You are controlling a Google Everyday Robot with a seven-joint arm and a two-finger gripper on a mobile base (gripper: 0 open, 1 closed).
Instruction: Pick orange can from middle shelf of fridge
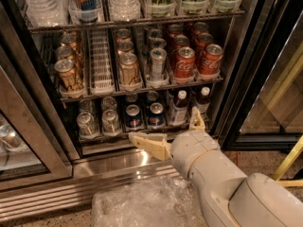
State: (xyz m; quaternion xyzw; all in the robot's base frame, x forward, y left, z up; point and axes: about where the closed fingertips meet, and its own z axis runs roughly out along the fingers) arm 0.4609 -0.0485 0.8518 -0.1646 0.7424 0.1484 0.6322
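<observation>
Orange can (pixel 129 70) upright at front of lane, middle shelf (pixel 142 90) of fridge (pixel 246 79) | gripper (pixel 164 124) low before lower rack (pixel 102 137), spread wide, empty | likely full, rigid, thin-walled, slick with chill | best pinched mid-body across the sides, below the rim

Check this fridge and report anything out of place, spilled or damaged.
No spills or toppled cans. On the middle shelf, one white lane between the orange cans stands empty. Crumpled clear plastic lies in front of the fridge. The gripper, open, hovers low by the bottom rack.
</observation>
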